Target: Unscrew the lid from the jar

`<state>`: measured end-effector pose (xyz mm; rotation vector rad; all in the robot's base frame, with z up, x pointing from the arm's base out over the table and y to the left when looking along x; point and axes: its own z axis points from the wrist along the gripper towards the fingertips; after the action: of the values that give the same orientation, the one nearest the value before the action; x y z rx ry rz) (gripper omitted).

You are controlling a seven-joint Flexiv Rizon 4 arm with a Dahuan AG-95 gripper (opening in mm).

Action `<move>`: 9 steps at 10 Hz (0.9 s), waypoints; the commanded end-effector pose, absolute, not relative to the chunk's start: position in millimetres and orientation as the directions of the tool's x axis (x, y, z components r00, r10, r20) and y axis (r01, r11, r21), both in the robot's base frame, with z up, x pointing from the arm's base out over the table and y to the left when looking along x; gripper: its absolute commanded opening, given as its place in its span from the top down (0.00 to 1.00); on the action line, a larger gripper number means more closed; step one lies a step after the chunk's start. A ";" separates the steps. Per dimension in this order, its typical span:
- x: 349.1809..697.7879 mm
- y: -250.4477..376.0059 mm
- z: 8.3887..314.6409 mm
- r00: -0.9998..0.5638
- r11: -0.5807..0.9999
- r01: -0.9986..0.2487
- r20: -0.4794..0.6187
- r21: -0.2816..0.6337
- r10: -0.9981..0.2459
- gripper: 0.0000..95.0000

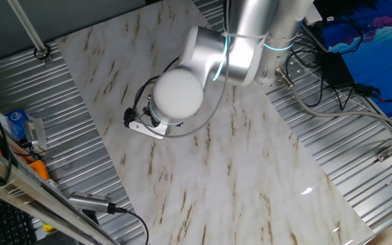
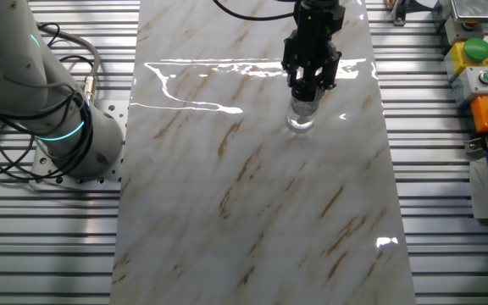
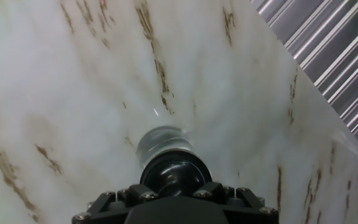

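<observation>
From one fixed view, the arm's wrist is hiding the jar and lid, so progress cannot be judged here.

From the other fixed view, the pincer [image 2: 310, 85] is standing over the jar [image 2: 302, 117] on the marble surface [image 2: 252, 203], its fingers reaching down around the dark top; the lid seems to be sitting on still.

In the hand view, the lid [image 3: 176, 176] is capping the jar [image 3: 160, 142], with the fingers lying at its sides. Whether they are clamping it, I cannot tell.
</observation>
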<state>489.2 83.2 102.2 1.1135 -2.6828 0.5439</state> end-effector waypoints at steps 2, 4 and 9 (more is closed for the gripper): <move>488.7 82.9 102.3 -0.692 0.642 -0.722 0.302 -0.258 -0.656 0.20; 488.7 82.9 102.3 -0.688 0.639 -0.725 0.302 -0.257 -0.660 0.20; 488.6 83.1 102.6 -0.684 0.643 -0.730 0.253 -0.233 -0.684 0.20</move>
<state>488.6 82.1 102.7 1.1749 -2.7165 0.4864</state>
